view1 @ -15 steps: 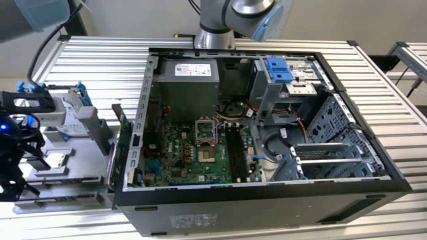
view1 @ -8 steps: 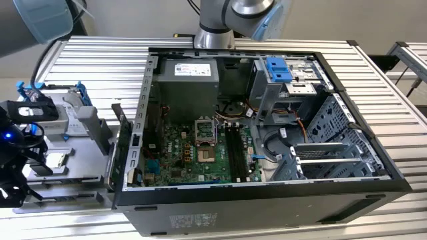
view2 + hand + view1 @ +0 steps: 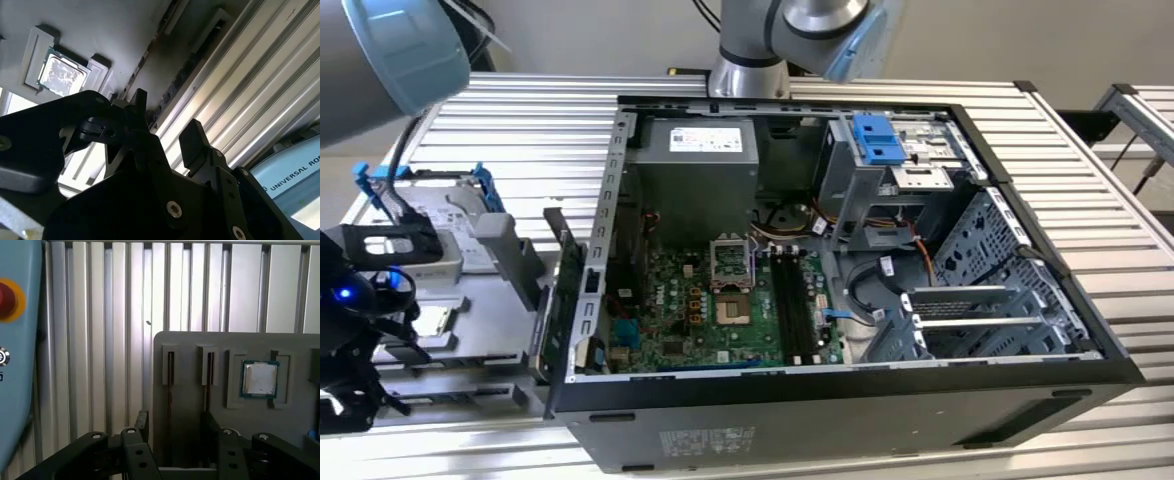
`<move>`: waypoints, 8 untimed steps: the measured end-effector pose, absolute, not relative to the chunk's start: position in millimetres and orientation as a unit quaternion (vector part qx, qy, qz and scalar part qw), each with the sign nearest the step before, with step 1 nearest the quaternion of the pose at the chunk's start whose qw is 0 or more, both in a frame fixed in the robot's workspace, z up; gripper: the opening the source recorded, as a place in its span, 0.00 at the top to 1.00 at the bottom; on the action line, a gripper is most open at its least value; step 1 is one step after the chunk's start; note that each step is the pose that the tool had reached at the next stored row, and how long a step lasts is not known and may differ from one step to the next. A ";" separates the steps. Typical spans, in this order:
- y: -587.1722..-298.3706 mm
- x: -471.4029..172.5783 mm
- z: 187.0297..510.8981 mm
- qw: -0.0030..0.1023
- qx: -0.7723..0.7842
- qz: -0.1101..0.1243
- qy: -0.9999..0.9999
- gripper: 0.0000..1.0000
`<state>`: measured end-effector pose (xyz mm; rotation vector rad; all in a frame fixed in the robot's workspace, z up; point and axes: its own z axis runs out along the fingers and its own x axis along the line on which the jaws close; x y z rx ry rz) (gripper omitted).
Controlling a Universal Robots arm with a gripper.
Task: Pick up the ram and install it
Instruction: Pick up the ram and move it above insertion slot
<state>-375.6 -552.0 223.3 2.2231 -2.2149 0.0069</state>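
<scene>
The ram shows as thin dark board edges (image 3: 170,371) standing in two narrow slots of the grey parts tray (image 3: 190,342); in the second wrist view one edge (image 3: 172,85) runs along a slot. My gripper (image 3: 175,422) hangs above the tray with its black fingers (image 3: 142,421) open and nothing between them. One slot lies between the fingers and the other is in line with one finger. In the second wrist view the gripper (image 3: 166,112) is just short of the slots. In the exterior view the gripper (image 3: 374,340) is at the far left, over the tray.
A square silver processor chip (image 3: 259,379) rests in a tray pocket beside the slots. A hard drive in blue brackets (image 3: 434,235) sits further back. The open computer case (image 3: 854,390) fills the centre; its motherboard memory slots (image 3: 790,295) lie beside the processor socket (image 3: 734,270). The table (image 3: 534,110) is ribbed metal.
</scene>
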 end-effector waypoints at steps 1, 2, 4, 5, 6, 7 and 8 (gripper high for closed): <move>-553.3 -375.6 221.6 0.002 0.708 0.002 -0.706 0.00; -554.5 -375.6 219.8 0.002 0.708 0.002 -0.706 0.00; -556.5 -375.6 216.8 0.002 0.708 0.002 -0.706 0.00; -557.4 -375.6 215.3 0.002 0.708 0.002 -0.706 0.00; -558.1 -375.6 213.9 0.002 0.708 0.002 -0.706 0.00; -558.8 -375.6 212.4 0.002 0.708 0.002 -0.706 0.00; -559.4 -375.6 210.6 0.002 0.708 0.002 -0.706 0.00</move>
